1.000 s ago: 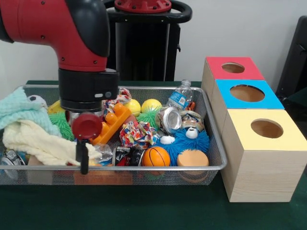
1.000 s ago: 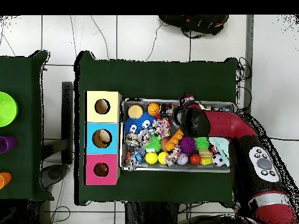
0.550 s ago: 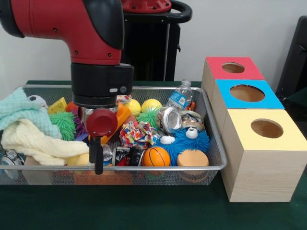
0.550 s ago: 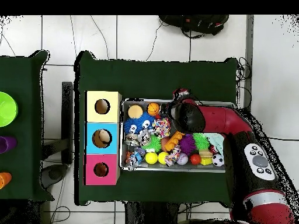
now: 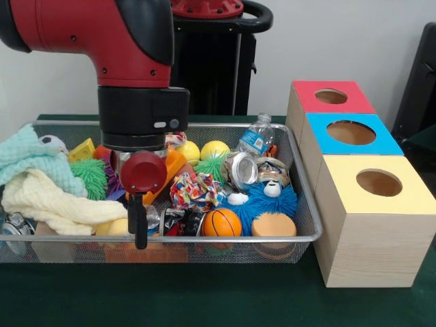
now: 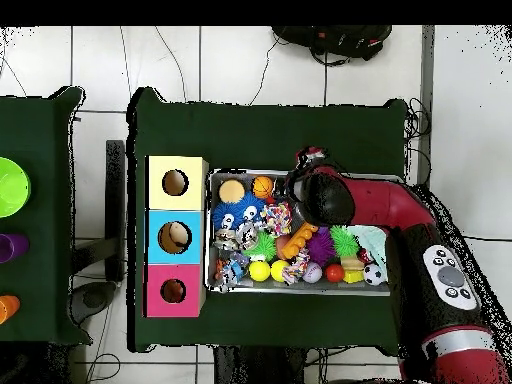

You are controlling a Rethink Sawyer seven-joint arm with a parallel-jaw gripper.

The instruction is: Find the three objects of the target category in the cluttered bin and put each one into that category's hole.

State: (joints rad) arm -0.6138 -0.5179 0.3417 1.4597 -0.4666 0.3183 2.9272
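Green-clothed table (image 5: 204, 300): Sawyer arm's gripper (image 5: 138, 178) sits low in packed wire bin (image 5: 303, 235), open and empty; descending could snag cream towel (image 5: 51, 204) or shove orange toy (image 5: 167, 170)

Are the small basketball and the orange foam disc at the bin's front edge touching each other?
Apart. The front view shows a narrow gap between the basketball and the orange foam disc, with blue fuzz visible between them. The overhead view also shows them separate.
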